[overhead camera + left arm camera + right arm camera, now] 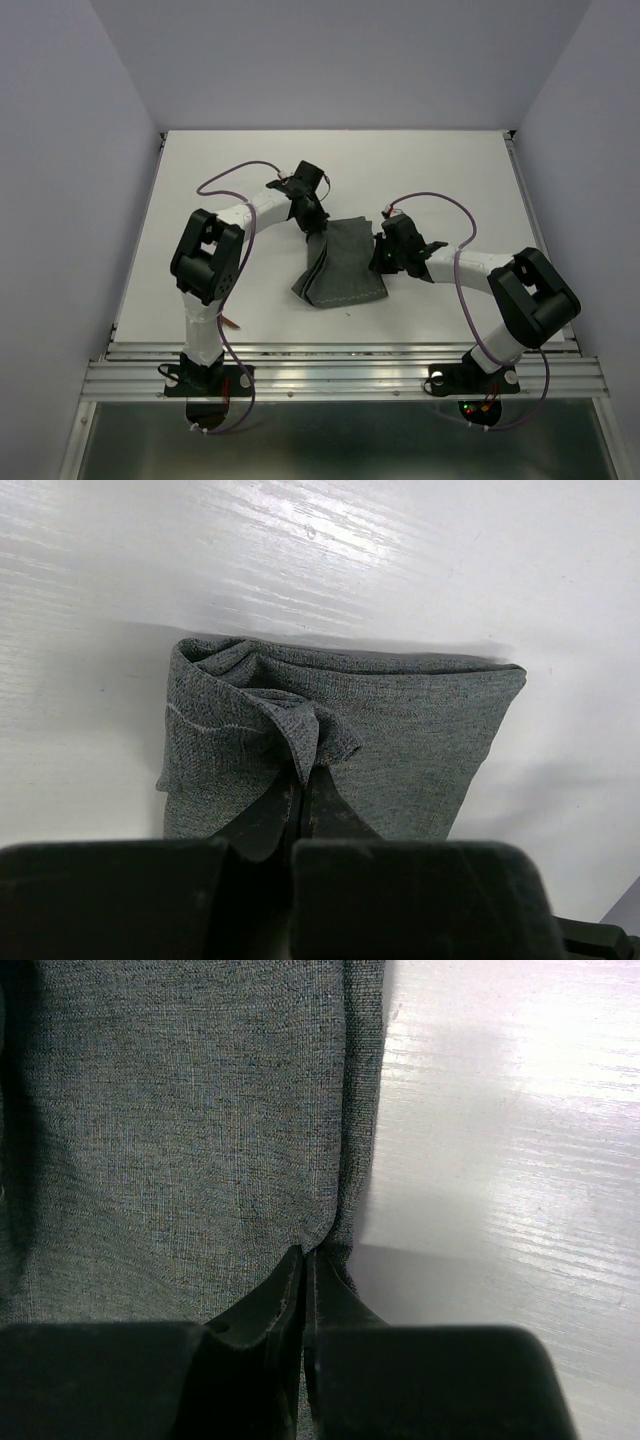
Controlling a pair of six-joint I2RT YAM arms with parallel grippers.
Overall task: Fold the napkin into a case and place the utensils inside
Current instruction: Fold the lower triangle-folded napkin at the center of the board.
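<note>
The grey-green napkin (338, 264) lies folded in the middle of the white table (420, 170), tilted, between the two arms. My left gripper (316, 226) is shut on the napkin's far left corner; the left wrist view shows the cloth (400, 730) bunched into a pinched fold at my closed fingertips (303, 780). My right gripper (381, 252) is shut on the napkin's right edge; the right wrist view shows the hem (200, 1130) caught between my closed fingertips (304, 1255). A brown wooden utensil is partly in view behind my left arm, near the table's near edge.
Purple cables (440, 200) loop above both arms. The table's near edge meets a metal rail (340, 365). White walls close in the far side and both sides.
</note>
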